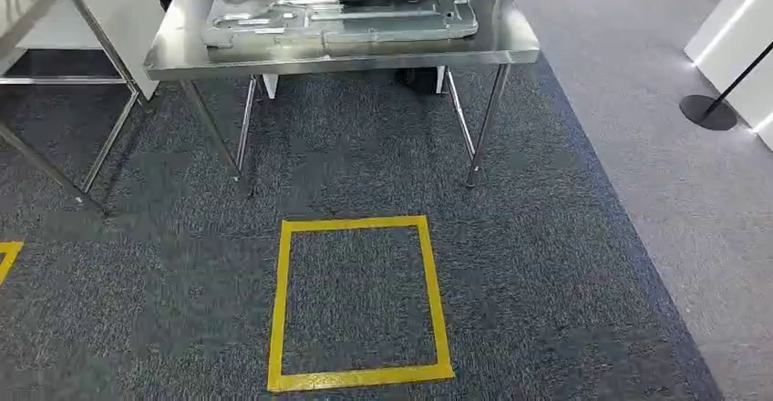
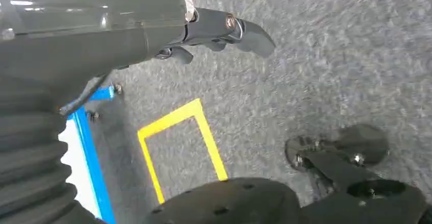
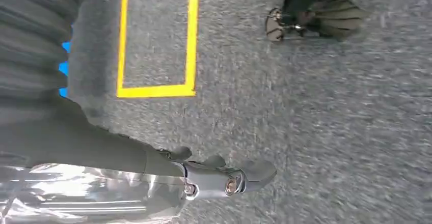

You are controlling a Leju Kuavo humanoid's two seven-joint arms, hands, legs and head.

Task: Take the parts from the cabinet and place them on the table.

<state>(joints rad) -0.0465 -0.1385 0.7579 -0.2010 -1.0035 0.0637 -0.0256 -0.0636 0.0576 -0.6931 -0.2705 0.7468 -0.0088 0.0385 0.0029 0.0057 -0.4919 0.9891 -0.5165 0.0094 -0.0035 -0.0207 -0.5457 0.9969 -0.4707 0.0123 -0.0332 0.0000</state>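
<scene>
Grey carpet underlies the steel table (image 1: 365,55), where parts (image 1: 337,18) lie lengthwise left-right; both hands hang empty, fingers apart.

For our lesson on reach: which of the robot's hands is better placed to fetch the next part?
Neither, clearly. The left hand and the right hand both hang over the carpet, apparently holding nothing. The table ahead already bears parts.

- desk (image 1: 365,56) stands ahead, beyond the taped square (image 1: 357,303) on the carpet (image 1: 547,264)
- parts (image 1: 342,16) lie stacked on the desk
- stanchion base (image 1: 707,111) sits far right
</scene>
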